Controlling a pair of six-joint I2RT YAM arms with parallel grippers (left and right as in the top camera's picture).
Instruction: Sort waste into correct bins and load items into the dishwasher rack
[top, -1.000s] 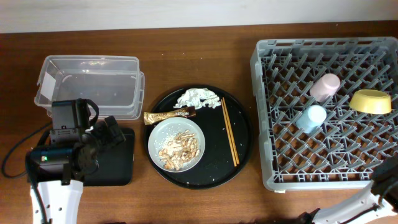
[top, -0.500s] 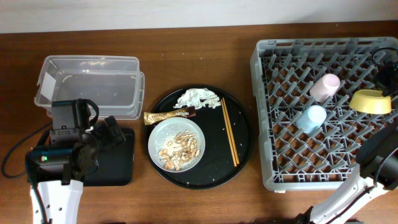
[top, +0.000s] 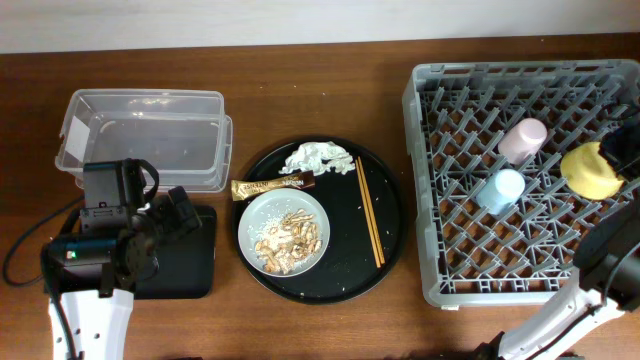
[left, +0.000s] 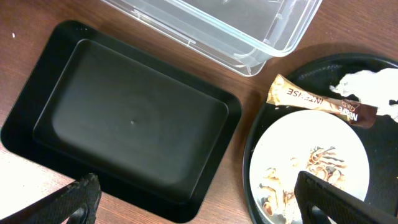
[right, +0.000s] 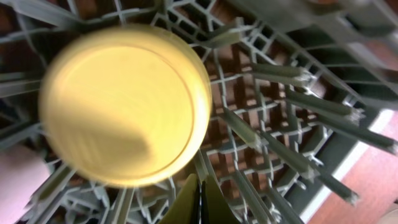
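waste lies together on the round black tray in the middle of the table. the crumpled white tissue is at the tray's far edge. the long brown-and-gold snack wrapper lies left to right just near of it. its gold left end reaches the tray's rim and its dark brown right end meets the tissue. the beige crumbly food scraps are scattered over the pale grey round plate, just near of the wrapper. two thin wooden chopsticks lie side by side to the right of the plate, running near to far.

at the left, the clear plastic tub stands far. the shallow black rectangular tray sits just near of it, matte and dark, partly under the left arm. the left hand hangs above that tray's far edge, spread as wide as it goes and holding nothing.

the dishwasher rack, grey and full of upright pegs, fills the right side. the pink cup and the blue cup rest among its pegs, close together, pink farther. the yellow bowl is to their right, tilted on the pegs by the rack's right wall. in the right wrist view it is blurred, one round face toward the camera. the right hand has its fingers pressed together, tips at the bowl's edge. i cannot tell whether they touch it.
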